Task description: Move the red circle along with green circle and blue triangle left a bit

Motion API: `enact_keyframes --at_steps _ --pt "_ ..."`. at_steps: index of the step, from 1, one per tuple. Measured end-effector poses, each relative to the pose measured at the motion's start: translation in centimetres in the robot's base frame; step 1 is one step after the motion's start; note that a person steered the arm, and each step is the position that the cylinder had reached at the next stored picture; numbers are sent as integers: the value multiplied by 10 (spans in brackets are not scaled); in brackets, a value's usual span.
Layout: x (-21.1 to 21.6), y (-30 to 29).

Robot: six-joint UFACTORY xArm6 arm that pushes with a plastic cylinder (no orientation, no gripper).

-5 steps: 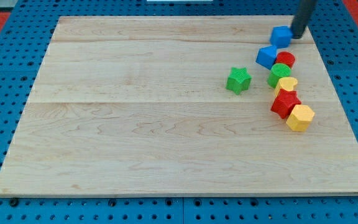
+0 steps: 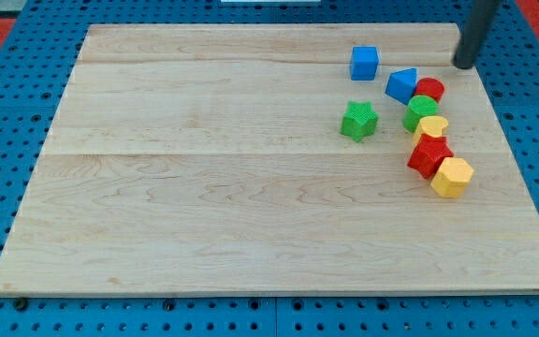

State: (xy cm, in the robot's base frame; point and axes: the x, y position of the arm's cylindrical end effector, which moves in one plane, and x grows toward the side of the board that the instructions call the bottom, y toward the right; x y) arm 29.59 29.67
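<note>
At the upper right of the frame, the dark rod comes down from the top edge, and its tip (image 2: pixel 463 65) rests on the wooden table (image 2: pixel 204 206) close to the right edge. This end effector is a plain rod with no jaws to part or close; it holds nothing and touches no block. The nearest block, the red circle (image 2: pixel 429 90), lies below and to the left of the tip, with bare wood between them.

The red circle sits in a tight cluster at the right of the frame. The blue triangle (image 2: pixel 401 85) touches it on its left side, and the green circle (image 2: pixel 421 111) sits just below it, touching. Below the green circle a column runs toward the lower right: a yellow block (image 2: pixel 431 128) of unclear shape, then a red block (image 2: pixel 429 156) of unclear shape, then a yellow hexagon-like block (image 2: pixel 452 177), each touching the next.

A blue cube (image 2: pixel 364 63) stands alone up and left of the blue triangle, near it but apart. A green star (image 2: pixel 358 121) sits by itself left of the green circle.
</note>
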Motion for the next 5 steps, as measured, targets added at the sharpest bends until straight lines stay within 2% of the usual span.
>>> enact_keyframes --at_steps 1,2,5 --pt "24 20" --pt "49 4" --pt "60 -42"
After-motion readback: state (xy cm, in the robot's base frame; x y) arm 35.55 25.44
